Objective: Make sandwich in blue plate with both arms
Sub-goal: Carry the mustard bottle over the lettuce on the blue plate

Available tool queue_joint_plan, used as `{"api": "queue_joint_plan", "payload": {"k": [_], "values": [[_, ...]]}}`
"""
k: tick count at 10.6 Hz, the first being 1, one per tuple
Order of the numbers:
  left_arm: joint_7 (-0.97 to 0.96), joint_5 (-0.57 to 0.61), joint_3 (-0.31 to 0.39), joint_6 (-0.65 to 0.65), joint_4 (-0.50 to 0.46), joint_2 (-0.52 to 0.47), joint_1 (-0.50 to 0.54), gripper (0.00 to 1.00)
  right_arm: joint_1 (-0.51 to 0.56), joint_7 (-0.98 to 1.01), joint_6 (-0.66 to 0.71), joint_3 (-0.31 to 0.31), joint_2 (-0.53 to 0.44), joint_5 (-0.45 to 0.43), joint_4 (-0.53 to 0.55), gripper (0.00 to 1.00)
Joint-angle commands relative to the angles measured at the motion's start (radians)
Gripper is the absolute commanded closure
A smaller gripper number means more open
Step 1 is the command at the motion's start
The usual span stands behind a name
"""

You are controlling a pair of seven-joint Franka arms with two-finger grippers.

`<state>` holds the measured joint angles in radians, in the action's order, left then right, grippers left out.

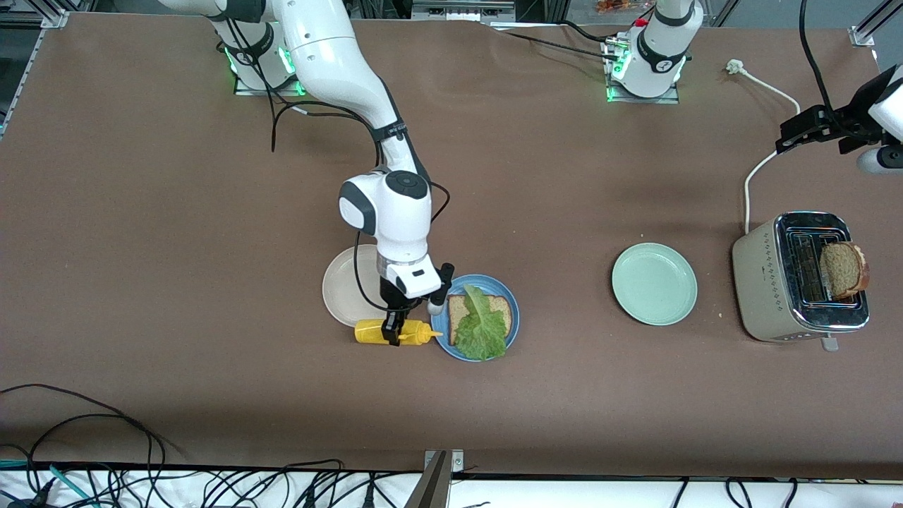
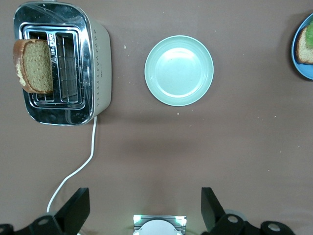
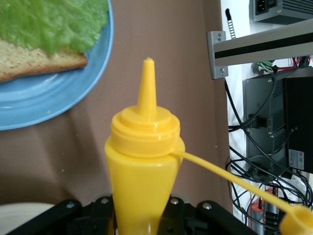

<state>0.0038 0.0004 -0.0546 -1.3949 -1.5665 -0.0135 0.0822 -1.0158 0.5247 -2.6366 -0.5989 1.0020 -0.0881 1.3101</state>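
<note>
Blue plate (image 1: 511, 310): one bread slice, one lettuce leaf; right gripper (image 1: 392, 331) clamps mustard bottle (image 1: 391, 331); left gripper (image 2: 142, 213) wide

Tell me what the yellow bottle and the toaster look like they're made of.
Yellow bottle: probably soft plastic, smooth and slightly glossy, with a moulded nozzle and tethered cap. Toaster: polished metal top that mirrors its surroundings; its cream sides look matte, plastic or painted metal.

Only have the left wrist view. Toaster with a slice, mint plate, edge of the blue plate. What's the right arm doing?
Observer: The right gripper is shut on a yellow mustard bottle held tipped in the air beside the blue plate.
Operator: Cap on?
Observer: Off; it hangs open on its tether.
Operator: What's on the blue plate?
Observer: One bread slice with a lettuce leaf on top, no second slice.
</note>
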Motion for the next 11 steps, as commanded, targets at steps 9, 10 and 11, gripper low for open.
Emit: {"api": "queue_joint_plan", "payload": {"k": [9, 10, 11], "values": [[0.004, -0.014, -0.008, 0.019, 0.029, 0.027, 0.016, 0.00, -0.122, -0.212, -0.008, -0.056, 0.099, -0.323, -0.015, 1.00], [0.004, -0.013, -0.007, 0.019, 0.029, 0.030, 0.016, 0.00, -0.124, -0.212, -0.008, -0.056, 0.099, -0.353, -0.015, 1.00], [0.004, -0.013, -0.007, 0.017, 0.029, 0.032, 0.018, 0.00, -0.124, -0.212, -0.010, -0.056, 0.099, -0.369, -0.015, 1.00]]}}
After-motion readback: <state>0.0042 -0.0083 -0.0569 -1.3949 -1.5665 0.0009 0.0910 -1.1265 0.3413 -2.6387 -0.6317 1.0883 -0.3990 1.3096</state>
